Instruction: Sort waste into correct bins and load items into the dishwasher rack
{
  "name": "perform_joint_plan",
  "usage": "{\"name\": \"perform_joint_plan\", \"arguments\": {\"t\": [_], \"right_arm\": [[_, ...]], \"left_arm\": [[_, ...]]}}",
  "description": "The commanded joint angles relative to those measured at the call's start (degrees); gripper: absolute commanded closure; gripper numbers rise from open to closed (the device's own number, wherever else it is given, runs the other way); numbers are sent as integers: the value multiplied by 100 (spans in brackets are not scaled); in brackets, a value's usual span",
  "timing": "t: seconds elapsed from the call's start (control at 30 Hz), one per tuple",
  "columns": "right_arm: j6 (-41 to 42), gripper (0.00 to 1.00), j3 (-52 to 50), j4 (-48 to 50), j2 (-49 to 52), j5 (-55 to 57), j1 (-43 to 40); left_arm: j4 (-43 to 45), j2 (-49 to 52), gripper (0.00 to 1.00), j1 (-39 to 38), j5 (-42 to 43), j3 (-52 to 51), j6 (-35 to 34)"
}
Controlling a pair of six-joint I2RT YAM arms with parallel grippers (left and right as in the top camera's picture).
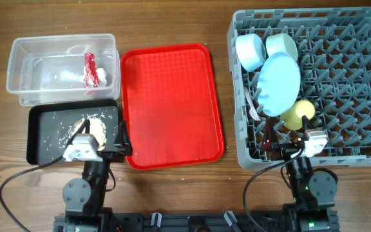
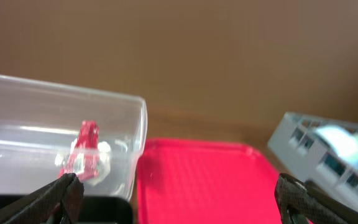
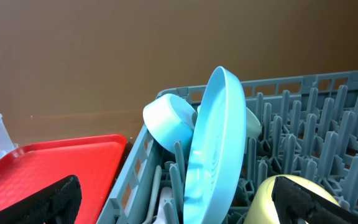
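Note:
The clear tub (image 1: 63, 40) at the back left holds the red sachet (image 1: 92, 67) and the white napkin (image 1: 102, 76). Rice scraps (image 1: 85, 125) lie in the black tray (image 1: 44, 138). The grey rack (image 1: 353, 77) holds the light blue bowl (image 1: 250, 51), the pale green bowl (image 1: 282, 45), the upright blue plate (image 1: 281, 82), the yellow cup (image 1: 298, 114) and white cutlery (image 1: 253, 103). My left gripper (image 1: 120, 140) (image 2: 182, 199) is open and empty at the edge between black tray and red tray. My right gripper (image 1: 282, 140) (image 3: 179, 202) is open and empty at the rack's front edge, near the cup (image 3: 272, 199).
The bare red serving tray (image 1: 169, 103) lies between the bins and the rack. It also shows in the left wrist view (image 2: 204, 180) and the right wrist view (image 3: 48, 165). Both arm bases stand at the table's front edge.

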Motion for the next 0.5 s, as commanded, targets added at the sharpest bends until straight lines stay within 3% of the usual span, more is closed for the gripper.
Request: {"name": "perform_joint_plan", "arguments": {"t": [0.0,0.47], "right_arm": [[37,0,-4,17,-28,-92,-22],[37,0,-4,17,-28,-94,-22]], "left_arm": [[-442,-59,0,175,557,-118,632],[-420,-57,0,208,553,-118,647]]}}
